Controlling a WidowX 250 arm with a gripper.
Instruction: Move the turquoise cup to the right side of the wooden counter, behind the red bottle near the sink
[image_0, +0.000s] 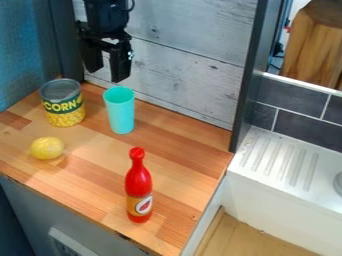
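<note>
Well, from where I'm standing, the black gripper (107, 73) hangs over the back of the counter (177, 150), close to the wall (190, 72). Its jaws are parted with a good gap between them, and they have hold of nothing. Just beneath stands the turquoise cup (121, 112), upright, and beside it, a little apart, the can of corn (63, 107).

That cup is what I'd worry about. It looks tall, narrow and probably light, so if the jaws came down off-centre, one tip could catch the rim and tip it over. Low sideways travel could knock it too, or nudge the can. With the wall so near behind, the arm might scrape the boards if it strayed backward.

Nearer the front, the lemon (47, 148) sits loose; being round, it could roll off the edge if something bumped it. The red bottle (138, 187) is upright, well apart from the others, but its slim neck would make it easy to topple with a careless sweep.
</note>
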